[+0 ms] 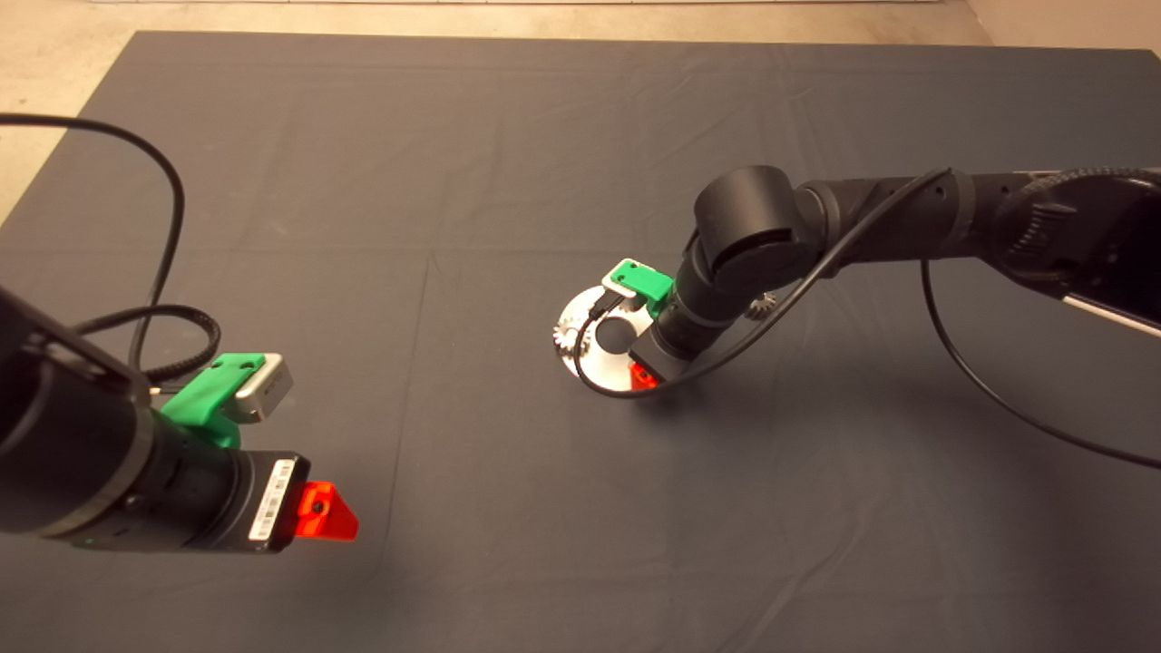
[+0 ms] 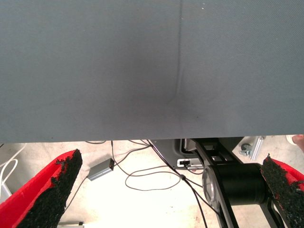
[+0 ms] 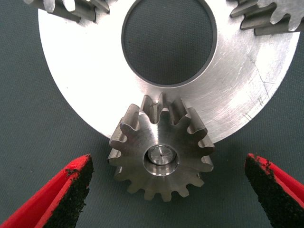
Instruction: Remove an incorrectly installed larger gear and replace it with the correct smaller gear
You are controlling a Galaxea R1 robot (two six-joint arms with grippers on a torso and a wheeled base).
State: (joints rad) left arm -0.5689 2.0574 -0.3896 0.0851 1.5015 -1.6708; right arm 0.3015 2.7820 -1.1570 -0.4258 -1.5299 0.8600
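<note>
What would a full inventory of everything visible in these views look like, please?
larger gear: one, grey steel, seated on a pin at the plate's edge, between the open right fingers.
round plate: one, silver, with a centre hole, lying on the mat.
smaller gears: two partly seen on the plate's rim; another gear on the mat beside the right arm.
mat: one, dark grey.
right gripper: over the plate, open.
left gripper: parked at the lower left, open.
</note>
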